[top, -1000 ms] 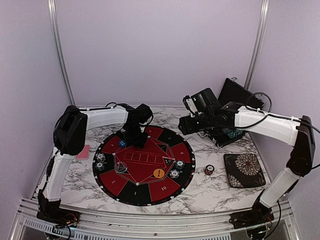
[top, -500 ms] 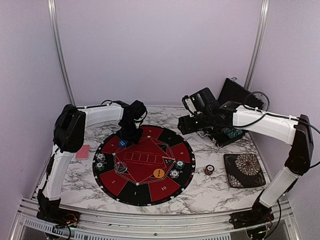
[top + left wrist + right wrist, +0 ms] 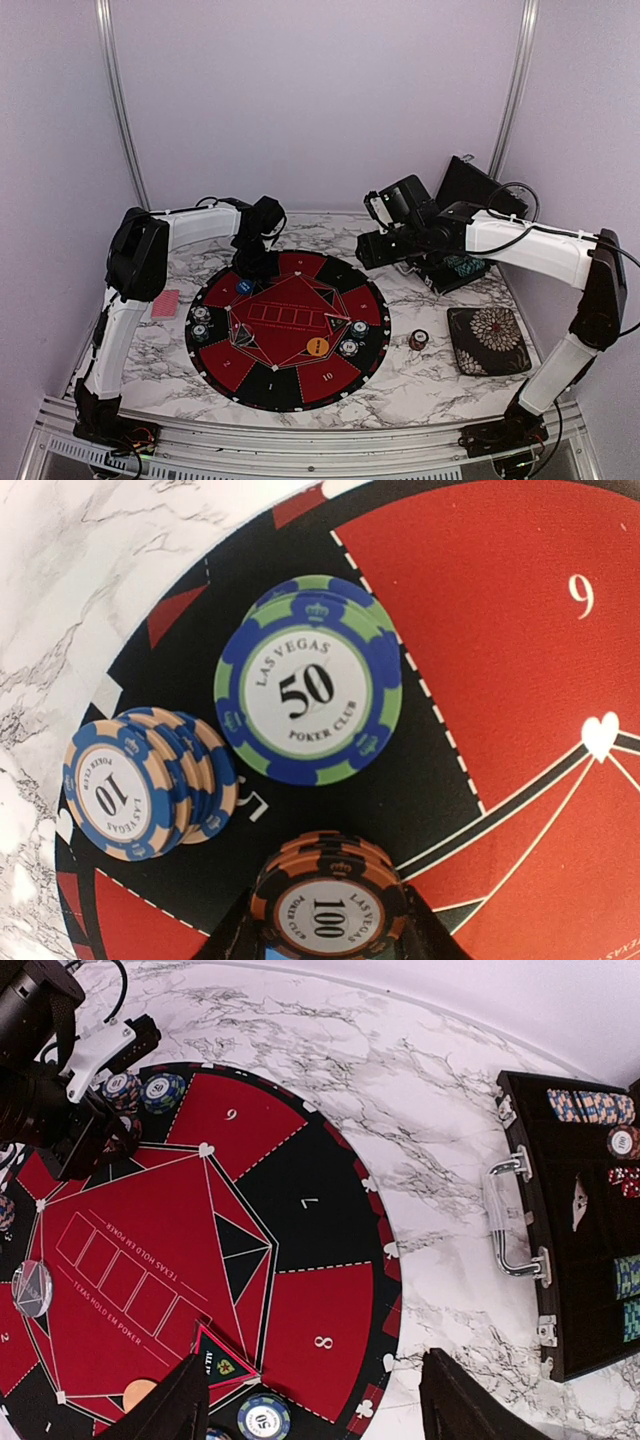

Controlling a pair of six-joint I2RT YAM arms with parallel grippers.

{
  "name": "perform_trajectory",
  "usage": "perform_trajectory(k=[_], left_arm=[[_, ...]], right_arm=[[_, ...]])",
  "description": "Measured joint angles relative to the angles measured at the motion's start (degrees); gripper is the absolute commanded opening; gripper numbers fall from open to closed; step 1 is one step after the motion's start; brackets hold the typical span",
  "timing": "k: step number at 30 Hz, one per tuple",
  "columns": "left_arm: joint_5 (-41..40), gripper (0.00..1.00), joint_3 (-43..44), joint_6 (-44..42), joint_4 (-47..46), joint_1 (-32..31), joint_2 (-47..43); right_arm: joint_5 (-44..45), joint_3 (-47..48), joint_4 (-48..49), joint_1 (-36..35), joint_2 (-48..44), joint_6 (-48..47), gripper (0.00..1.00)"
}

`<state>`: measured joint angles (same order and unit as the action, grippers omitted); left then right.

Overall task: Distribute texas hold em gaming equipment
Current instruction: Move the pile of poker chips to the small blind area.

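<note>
My left gripper [image 3: 250,266] is at the far left of the round red-and-black poker mat [image 3: 290,385]. In the left wrist view its fingers press both sides of a black-and-orange stack of 100 chips [image 3: 330,905] on a black segment. A blue-green stack of 50 chips [image 3: 308,680] and a blue-peach stack of 10 chips [image 3: 140,782] stand just beyond it. My right gripper [image 3: 368,250] hovers open and empty over the mat's far right, above segment 8 [image 3: 325,1410]. Other chip stacks stand at the mat's left [image 3: 201,322] and right [image 3: 353,337]. A blue button [image 3: 244,287] and an orange button [image 3: 317,347] lie on the mat.
A lone chip stack [image 3: 419,340] stands on the marble right of the mat. A pink-backed card [image 3: 166,303] lies left of it. The flower-patterned tray [image 3: 488,340] is at the right. The open black case [image 3: 575,1290] with chips is behind it.
My left gripper has moved left and slightly back along the mat's far edge. The right arm has barely moved.
</note>
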<state>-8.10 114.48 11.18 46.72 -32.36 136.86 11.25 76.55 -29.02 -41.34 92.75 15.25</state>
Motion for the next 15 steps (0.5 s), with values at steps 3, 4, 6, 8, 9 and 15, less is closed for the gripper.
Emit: perform_trajectory(k=[3,4,6,8,9,15], left_arm=[[0.00,0.33,0.11,-0.07,0.02,0.13,0.07],[0.00,0.33,0.11,-0.07,0.02,0.17,0.07],[-0.02,0.33,0.11,-0.07,0.00,0.24,0.09],[-0.04,0.33,0.11,-0.07,0.00,0.33,0.09],[-0.07,0.33,0.11,-0.07,0.00,0.37,0.09],[-0.07,0.34,0.11,-0.07,0.00,0.52,0.09]], right_arm=[[0.00,0.48,-0.13,0.02,0.04,0.15,0.70],[0.00,0.55,-0.15,0.00,0.02,0.17,0.70],[0.00,0.55,-0.17,0.00,0.04,0.17,0.70],[0.00,0.55,-0.20,0.00,0.04,0.17,0.70],[0.00,0.55,-0.20,0.00,0.04,0.17,0.70],[0.00,0.55,-0.20,0.02,0.04,0.20,0.70]])
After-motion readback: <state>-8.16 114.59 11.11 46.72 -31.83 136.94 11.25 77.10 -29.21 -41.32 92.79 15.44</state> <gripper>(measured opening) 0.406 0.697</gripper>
